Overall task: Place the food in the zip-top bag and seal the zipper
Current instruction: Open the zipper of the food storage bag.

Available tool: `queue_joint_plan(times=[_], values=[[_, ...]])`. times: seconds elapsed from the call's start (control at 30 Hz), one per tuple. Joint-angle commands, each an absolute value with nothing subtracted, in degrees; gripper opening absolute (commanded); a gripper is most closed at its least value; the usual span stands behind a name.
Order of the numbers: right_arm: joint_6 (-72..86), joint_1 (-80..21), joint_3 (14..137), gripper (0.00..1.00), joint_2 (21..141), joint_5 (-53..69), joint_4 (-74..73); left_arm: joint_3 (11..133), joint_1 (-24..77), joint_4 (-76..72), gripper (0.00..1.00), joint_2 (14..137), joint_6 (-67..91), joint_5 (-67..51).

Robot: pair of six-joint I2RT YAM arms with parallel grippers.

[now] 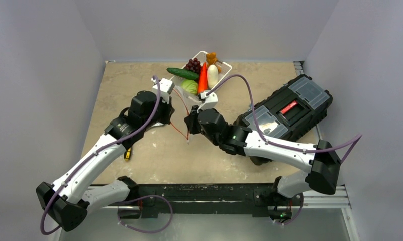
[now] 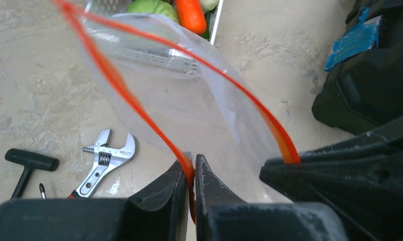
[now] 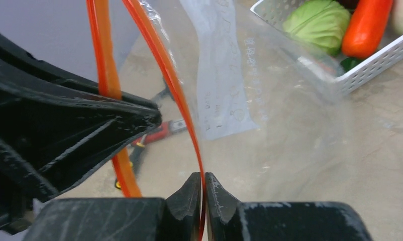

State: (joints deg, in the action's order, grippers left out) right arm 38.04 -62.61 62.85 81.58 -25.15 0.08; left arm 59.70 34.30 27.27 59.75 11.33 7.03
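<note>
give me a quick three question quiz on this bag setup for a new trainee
1. Fill in: the carrot and cabbage lie in the white ____.
2. Pick one: the left gripper and right gripper are each shut on A) the carrot, B) the orange strip of the bag, C) the cabbage.
3. True or false: the bag already holds the carrot.

Key: 1 basket; 2 B; 3 false.
</note>
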Motion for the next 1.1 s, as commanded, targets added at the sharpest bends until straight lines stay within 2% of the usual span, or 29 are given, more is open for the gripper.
queue_joint_plan(times=[0.0,0.13,0.3,0.37,0.43,0.5,0.53,0.57,0.63,0.67,0.7,0.77,0.87,0.97,1.07], values=[[32.6,-62.9,68.6,0.14,81.7,-33.1,-5.8,60.7,34.7,24.8,0.01,57.2,10.9,2.4],[27.0,-63.1,73.0,0.33,84.0,-35.9,-10.0,60.5,34.7,23.9,0.00,57.4,10.7,-2.5],[23.1,-63.2,74.7,0.34,84.7,-37.2,-9.2,60.6,34.7,23.9,0.00,57.8,11.2,-2.8],[22.8,-63.2,75.2,0.31,85.1,-38.4,-9.6,60.5,34.6,23.8,0.00,57.8,11.4,-2.8],[22.3,-63.3,75.4,0.21,85.2,-38.2,-9.7,60.5,34.7,23.8,0.00,57.9,11.4,-2.7],[21.2,-63.3,75.2,0.00,85.0,-37.4,-9.9,60.6,34.7,23.8,0.00,58.0,11.6,-2.4],[20.9,-63.4,75.0,0.00,84.7,-37.5,-10.4,60.7,34.7,23.9,0.00,58.0,11.7,-2.4],[21.0,-63.5,74.4,0.00,84.0,-38.6,-11.1,60.8,34.6,24.0,0.08,58.0,11.9,-2.3],[21.0,-63.6,72.0,0.00,80.9,-40.0,-10.8,60.8,34.6,24.0,0.39,57.4,12.0,-1.9],[19.8,-63.6,70.4,0.00,78.9,-39.6,-9.4,60.6,34.6,23.9,0.50,56.8,12.0,-1.2],[19.1,-63.5,69.3,0.00,76.9,-41.1,-8.6,60.2,34.6,23.5,0.56,56.0,12.0,-0.4],[17.8,-63.0,68.7,0.00,73.7,-44.2,-9.3,59.1,34.7,22.5,0.62,54.3,12.2,2.3],[17.8,-60.8,69.8,0.00,70.5,-46.6,-11.9,56.8,34.6,20.1,0.65,51.7,15.4,7.1],[17.6,-58.0,70.0,0.00,67.9,-44.9,-12.3,52.1,34.5,14.2,0.72,49.0,22.7,13.1],[16.9,-56.8,70.2,0.00,66.8,-44.4,-11.8,51.5,32.2,14.8,0.76,51.7,32.9,17.8]])
